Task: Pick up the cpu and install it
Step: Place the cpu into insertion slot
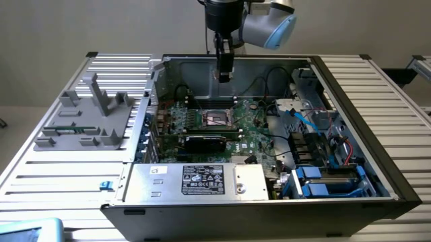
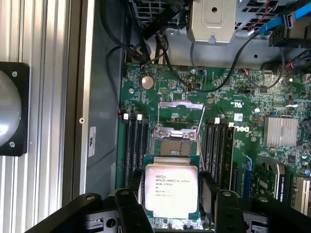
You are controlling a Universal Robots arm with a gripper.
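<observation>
The cpu [image 2: 171, 180], a small square chip with a silver top and printed text, sits between my black fingers [image 2: 134, 190]. My gripper [image 2: 171, 194] is shut on it by its edges. It hangs above the motherboard's open socket [image 2: 176, 145], whose metal frame is flipped up. In the exterior view my gripper [image 1: 223, 75] points straight down inside the open computer case [image 1: 350, 101], well above the socket [image 1: 217, 118], with the cpu [image 1: 223, 77] as a small piece at its tip.
A black card [image 1: 205, 142] stands just in front of the socket. A silver box with a white label [image 1: 202, 181] fills the case's near side. Cables and blue drive bays [image 1: 323, 181] lie toward the exterior view's right. A grey fixture [image 1: 88, 118] stands on the slatted table outside the case.
</observation>
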